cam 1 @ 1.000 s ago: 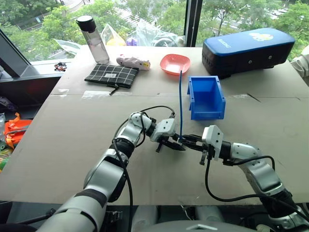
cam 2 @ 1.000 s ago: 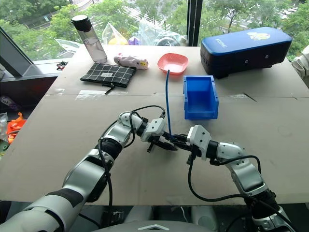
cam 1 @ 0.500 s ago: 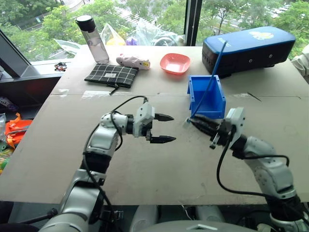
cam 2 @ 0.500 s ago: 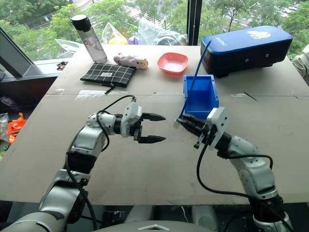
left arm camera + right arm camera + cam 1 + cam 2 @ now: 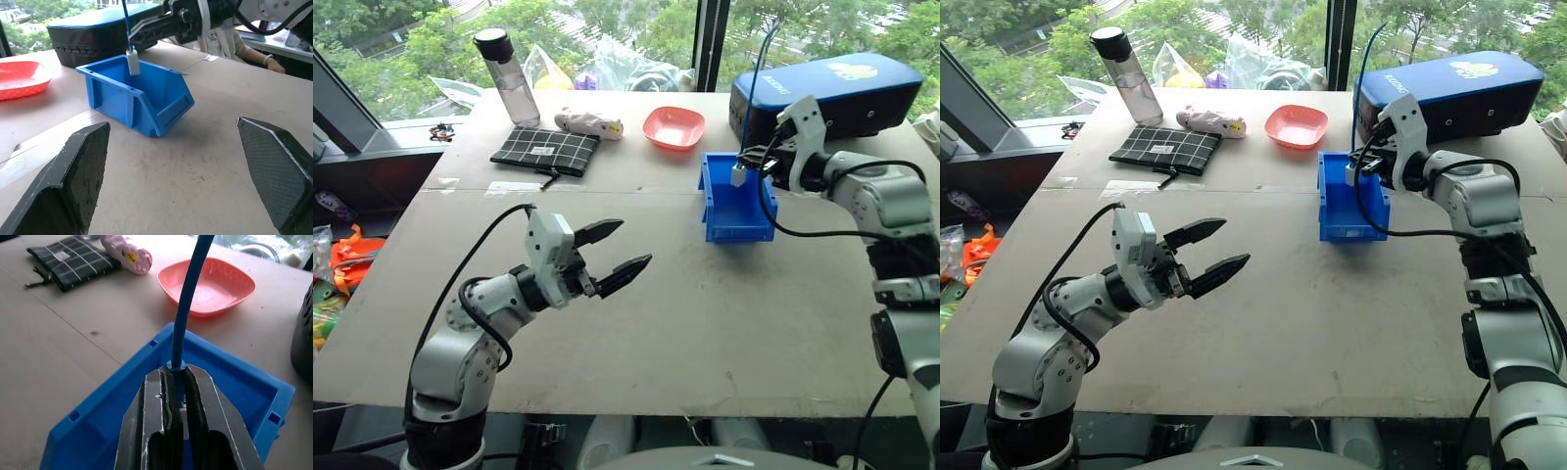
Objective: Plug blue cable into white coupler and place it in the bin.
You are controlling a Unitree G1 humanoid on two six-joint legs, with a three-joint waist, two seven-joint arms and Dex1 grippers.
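Observation:
My right gripper (image 5: 745,162) is shut on the blue cable (image 5: 751,93) just above its plug end and holds it over the bin (image 5: 740,232). The cable rises straight up from the fingers (image 5: 146,416). The white coupler (image 5: 132,62) hangs on the cable's lower end, a little above the bin's open top (image 5: 146,105). My left gripper (image 5: 634,243) stands open and empty over the table, well to the left of the bin and nearer to me, pointing toward it.
Behind the bin lie a pink bowl (image 5: 674,127) and a dark blue case (image 5: 822,88). A bottle (image 5: 504,64), a checked pouch (image 5: 543,152) and a pink toy (image 5: 589,122) sit at the back left. A person's sleeve (image 5: 234,46) shows past the table's right side.
My left gripper opened, let go at the cable's end and drew back to the left. My right gripper carried the cable and coupler up and forward to above the bin.

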